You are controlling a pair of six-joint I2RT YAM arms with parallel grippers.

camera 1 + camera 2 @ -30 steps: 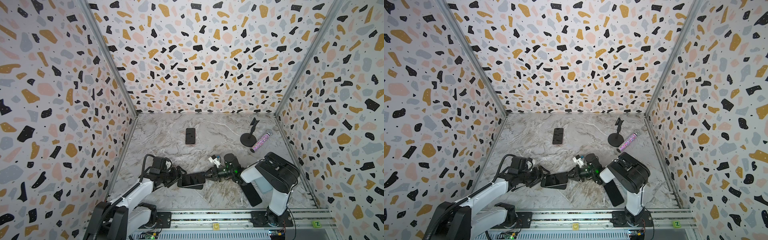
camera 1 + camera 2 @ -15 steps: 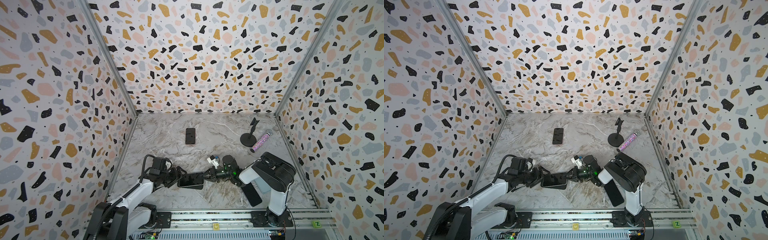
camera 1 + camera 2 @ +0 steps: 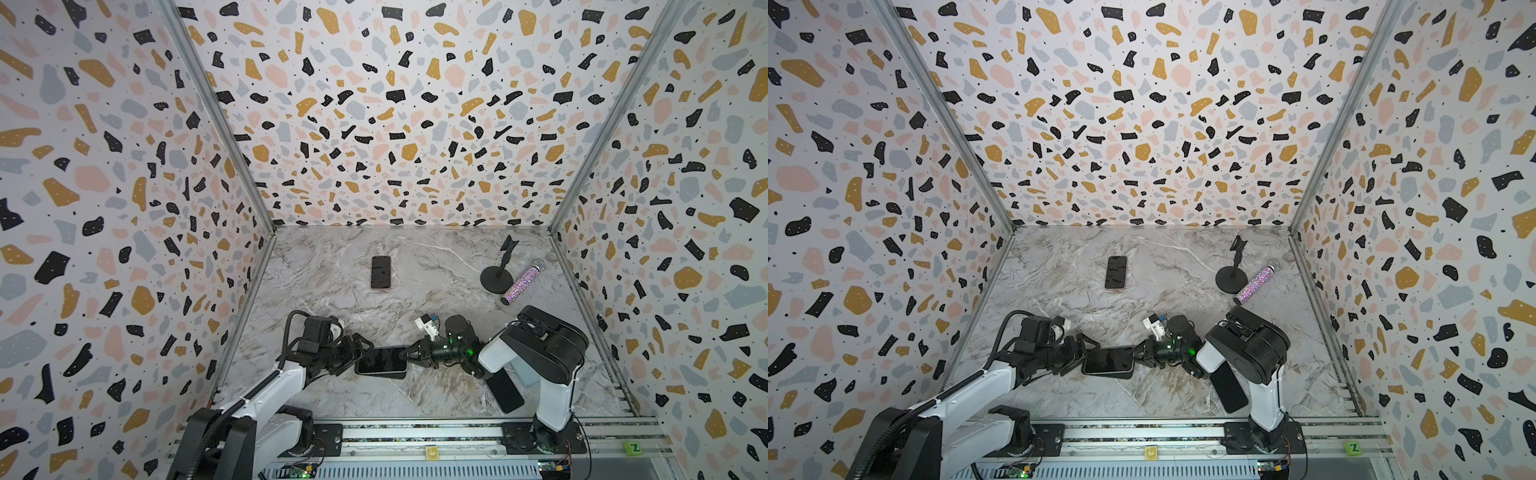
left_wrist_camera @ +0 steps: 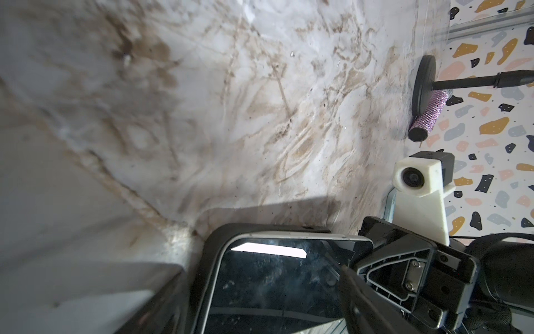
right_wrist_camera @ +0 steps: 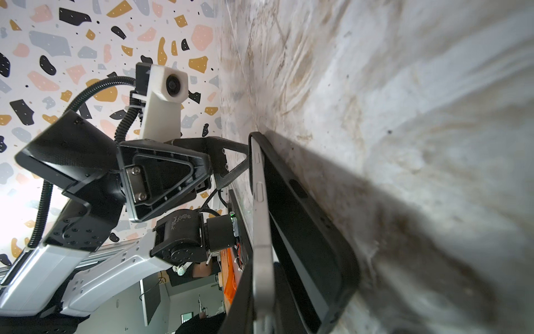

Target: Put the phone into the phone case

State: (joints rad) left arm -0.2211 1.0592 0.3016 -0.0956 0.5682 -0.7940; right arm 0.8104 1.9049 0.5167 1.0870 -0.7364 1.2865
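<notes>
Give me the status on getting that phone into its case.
Done: the phone lies on the case, roughly lined up. In hand: the right claw, shut, meets its right end; the left claw is spread wide at the left end. Left: seating it, since the right wrist view shows one long edge standing proud of the case.

Top views look down; wrist views face across the phone (image 4: 274, 289).
</notes>
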